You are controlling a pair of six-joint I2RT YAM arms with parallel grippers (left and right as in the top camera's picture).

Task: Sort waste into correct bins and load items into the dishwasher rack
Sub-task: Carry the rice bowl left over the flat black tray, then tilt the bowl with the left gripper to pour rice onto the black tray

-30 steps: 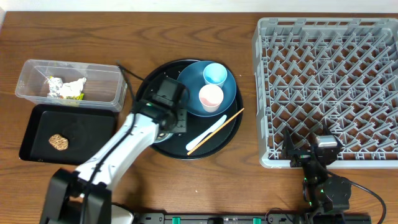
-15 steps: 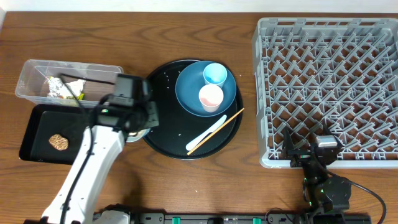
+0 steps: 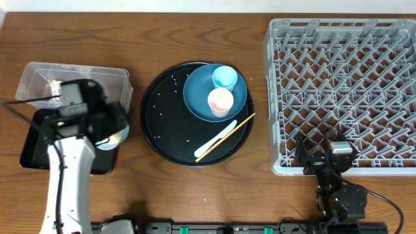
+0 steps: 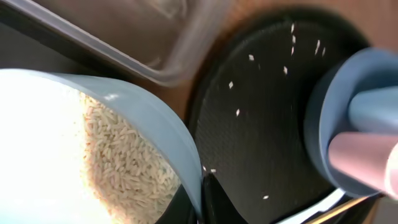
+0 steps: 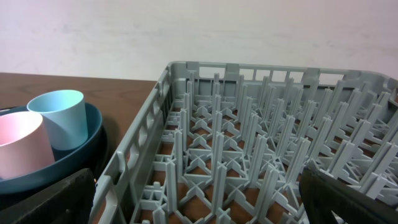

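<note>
My left gripper [image 3: 109, 130] is shut on the rim of the light blue bowl [image 3: 113, 138], which hangs over the right end of the shallow black bin [image 3: 31, 140], just in front of the clear tub [image 3: 39, 73]. In the left wrist view the bowl [image 4: 146, 115] holds a heap of rice [image 4: 124, 162], and my left gripper [image 4: 200, 200] pinches its rim. Loose rice grains [image 3: 173, 80] lie on the round black tray [image 3: 162, 130]. The blue plate [image 3: 198, 97] carries a pale blue cup [image 3: 225, 77] and a pink cup [image 3: 220, 101]. My right gripper [image 5: 199, 208] stands open at the dishwasher rack [image 3: 344, 84].
A white spoon [image 3: 216, 138] and a wooden chopstick [image 3: 229, 134] lie on the round tray's front right. My left arm covers most of the black bin and part of the tub. My right fingers reach over the rack, past its near wall [image 5: 134, 155].
My left arm has carried the bowl leftward, off the round black tray, to above the black bin. The right arm has not moved.
</note>
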